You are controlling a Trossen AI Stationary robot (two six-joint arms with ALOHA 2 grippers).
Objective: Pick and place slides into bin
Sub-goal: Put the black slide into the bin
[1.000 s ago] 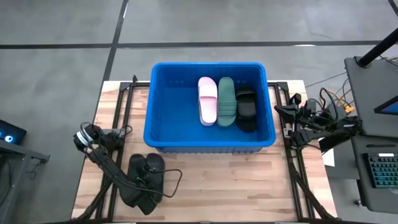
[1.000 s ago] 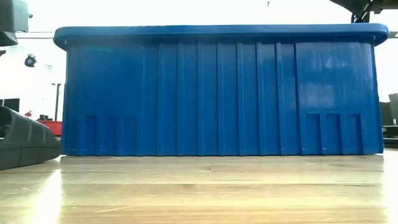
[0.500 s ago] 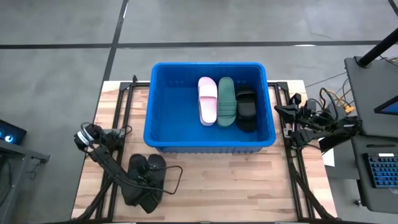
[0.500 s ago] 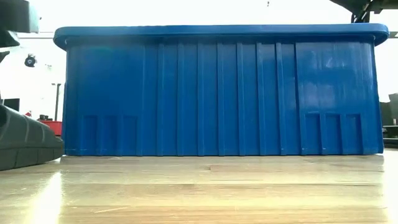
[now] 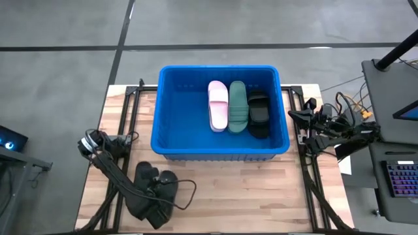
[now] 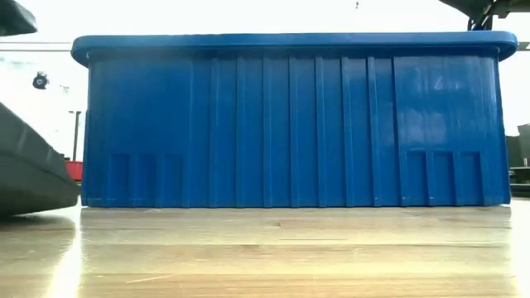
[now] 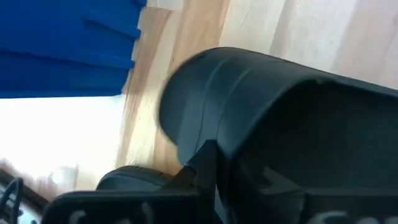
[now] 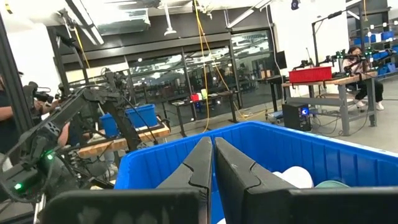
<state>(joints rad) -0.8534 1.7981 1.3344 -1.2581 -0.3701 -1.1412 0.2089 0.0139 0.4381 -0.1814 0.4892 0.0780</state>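
The blue bin (image 5: pixel 221 151) stands mid-table with a pink slide (image 5: pixel 218 104), a green slide (image 5: pixel 237 106) and a black slide (image 5: pixel 258 114) lying side by side on its floor. Near the table's front left corner, my left gripper (image 5: pixel 157 190) is shut on another black slide (image 7: pixel 261 106), which shows tilted at the low view's left edge (image 6: pixel 33 174). My right gripper (image 8: pixel 211 155) is shut on nothing and waits by the bin's right wall (image 5: pixel 295 117). My left gripper comes at the black slide from above, slanting steeply down. The slide's own bulk and the gripper body hide the place of contact, so the part it has cannot be told. The slide sits tilted, one end raised and its lower end (image 6: pixel 50 203) close to the tabletop.
The bin fills the table's middle and far part. Bare wooden tabletop (image 5: pixel 248 196) lies in front of it. A black cable (image 5: pixel 186 196) trails from the left arm over the table. A keyboard (image 5: pixel 400 179) and cables sit off the right edge.
My left gripper has taken hold of the black slide and risen a little. The slide lay low and nearly level at the low view's left edge; now it is tipped, with one end lifted higher.
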